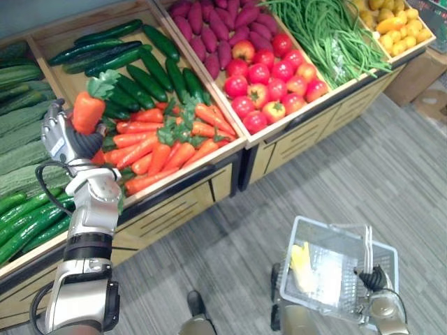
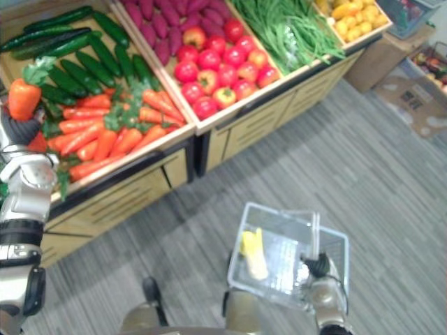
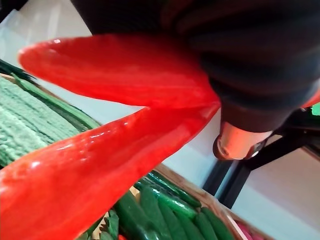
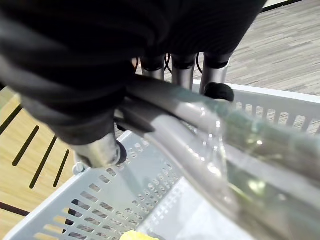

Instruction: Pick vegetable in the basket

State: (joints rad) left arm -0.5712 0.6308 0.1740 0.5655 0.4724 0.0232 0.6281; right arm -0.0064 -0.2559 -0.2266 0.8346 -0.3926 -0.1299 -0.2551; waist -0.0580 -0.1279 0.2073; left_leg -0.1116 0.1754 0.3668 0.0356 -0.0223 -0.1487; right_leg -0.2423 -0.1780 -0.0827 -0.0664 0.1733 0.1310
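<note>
My left hand [image 1: 68, 142] is curled round a short orange carrot with a green leafy top [image 1: 88, 110], held above the wooden carrot crate [image 1: 195, 168]. My right hand [image 1: 378, 280] clasps the clear handle [image 4: 210, 135] of the pale grey plastic basket [image 1: 288, 255] just beside it.

Eyes high, wrists close
Both eye views look steeply down, sharing the basket [image 1: 339, 279] and the stand [image 1: 174, 206] beyond it; wrist views press close on its handle [image 4: 200, 120] and a carrot [image 3: 90, 170].
</note>
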